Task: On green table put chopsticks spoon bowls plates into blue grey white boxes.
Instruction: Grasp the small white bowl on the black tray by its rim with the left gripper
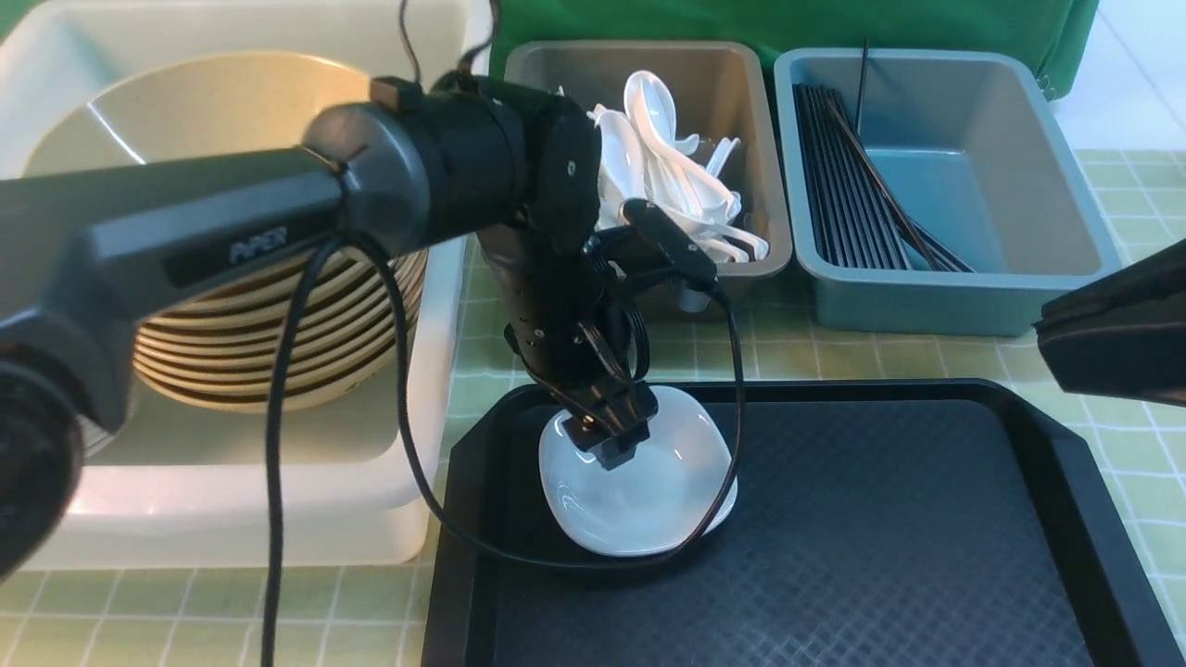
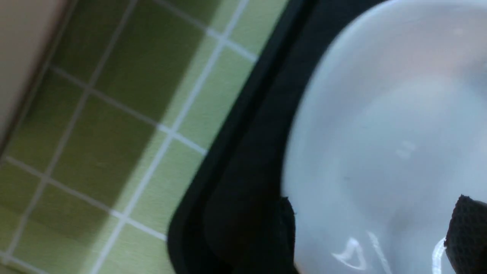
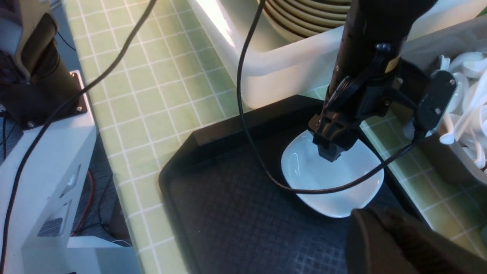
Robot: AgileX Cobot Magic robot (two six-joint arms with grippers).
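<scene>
Over the black tray (image 1: 834, 556), left claw (image 1: 607, 445) at the white bowl (image 1: 649, 505).
Claw spread wide, straddling the bowl's rim; right claw (image 1: 1052, 333) pinched closed above the tray's right edge.

The left arm (image 1: 185, 232) is a long, angular dark grey link with pale "PiPER" lettering (image 1: 258, 245) on its side. It ends in a rounded grey collar and glossy black wrist housings dotted with small silver screws (image 1: 568, 169). A thin black cable (image 1: 276, 445) hangs from it. A black oblong camera module (image 1: 669, 243) sits on a bracket. The left gripper (image 1: 607, 445) is black and blocky, and its pads (image 2: 468, 228) are waffle-textured. The right arm (image 1: 1112, 333) shows as a black wedge-shaped shell.
</scene>
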